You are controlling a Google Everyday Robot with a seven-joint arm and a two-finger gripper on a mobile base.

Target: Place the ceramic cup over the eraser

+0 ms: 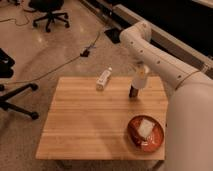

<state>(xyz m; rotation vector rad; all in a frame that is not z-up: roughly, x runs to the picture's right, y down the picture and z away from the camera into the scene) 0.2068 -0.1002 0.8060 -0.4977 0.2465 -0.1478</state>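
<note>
The white ceramic cup (140, 80) hangs from my gripper (141, 69), which is shut on it at the end of the white arm reaching in from the right. The cup is just above and slightly right of the eraser (133, 92), a small dark block standing upright near the far right of the wooden table (85, 125). The cup's lower edge overlaps the eraser's top in this view; I cannot tell if they touch.
A white bottle (104, 78) lies on its side at the table's far edge, left of the eraser. A red bowl (146, 132) with a white object in it sits at the near right corner. Office chairs and cables are on the floor beyond.
</note>
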